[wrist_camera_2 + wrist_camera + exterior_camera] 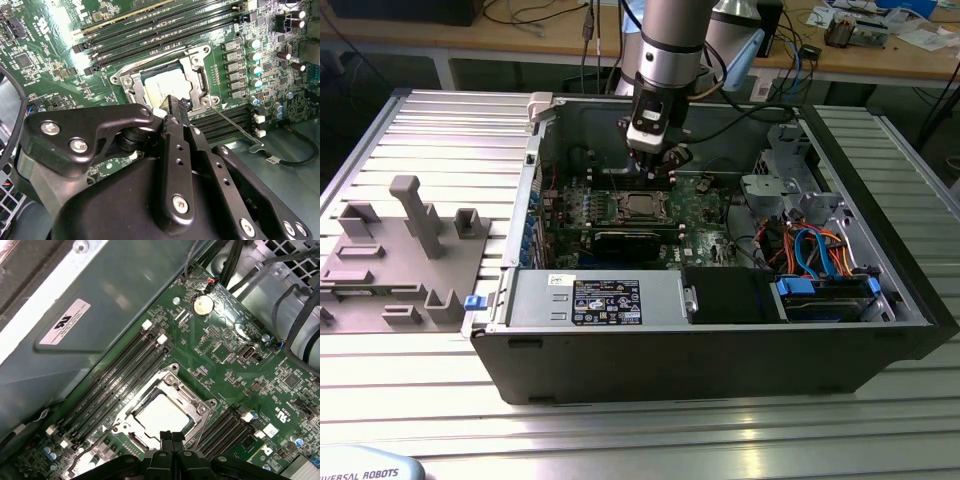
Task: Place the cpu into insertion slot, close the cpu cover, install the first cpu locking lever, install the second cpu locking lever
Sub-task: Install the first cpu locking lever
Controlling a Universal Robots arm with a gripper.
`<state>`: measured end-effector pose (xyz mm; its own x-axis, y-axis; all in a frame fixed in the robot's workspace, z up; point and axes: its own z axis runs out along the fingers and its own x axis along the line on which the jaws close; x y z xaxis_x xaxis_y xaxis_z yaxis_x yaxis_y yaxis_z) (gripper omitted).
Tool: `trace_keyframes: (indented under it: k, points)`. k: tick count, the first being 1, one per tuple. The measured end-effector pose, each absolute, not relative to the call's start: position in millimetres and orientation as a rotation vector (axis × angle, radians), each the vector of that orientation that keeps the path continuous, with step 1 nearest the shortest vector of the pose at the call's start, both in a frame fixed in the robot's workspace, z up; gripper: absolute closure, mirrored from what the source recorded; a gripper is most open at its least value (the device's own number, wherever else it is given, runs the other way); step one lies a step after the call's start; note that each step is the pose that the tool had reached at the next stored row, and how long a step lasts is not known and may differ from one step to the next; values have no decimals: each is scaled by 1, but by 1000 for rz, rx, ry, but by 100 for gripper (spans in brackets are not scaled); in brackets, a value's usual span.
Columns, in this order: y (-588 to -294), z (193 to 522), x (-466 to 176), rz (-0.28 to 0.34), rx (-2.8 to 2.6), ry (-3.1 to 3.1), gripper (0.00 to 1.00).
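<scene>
The cpu [165,85] lies flat in the insertion slot [131,89] on the green board. The cpu cover [196,64] lies folded down over it as a silvery frame, with the chip's metal top showing through the window. In the first wrist view the cpu [162,415] and cpu cover [176,386] show the same way. One thin locking lever [235,126] sticks out sideways from the socket corner, unlatched. My gripper [175,106] hovers just above the socket's edge, fingers shut together with nothing between them. In the exterior view the gripper [655,168] hangs over the cpu [642,205].
Long black memory slots [150,30] run beside the socket. The computer case [720,350] walls surround the board, with a power supply [605,300] at the front and cables [810,250] at the exterior view's right. A grey fixture [410,250] lies outside at the exterior view's left.
</scene>
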<state>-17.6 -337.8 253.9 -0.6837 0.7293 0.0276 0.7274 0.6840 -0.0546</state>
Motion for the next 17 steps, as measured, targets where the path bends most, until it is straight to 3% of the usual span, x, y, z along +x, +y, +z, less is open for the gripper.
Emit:
trace_keyframes:
  k: [17]
  points:
    - [-338, 254, -18, 63, -1144, -2876, 89]
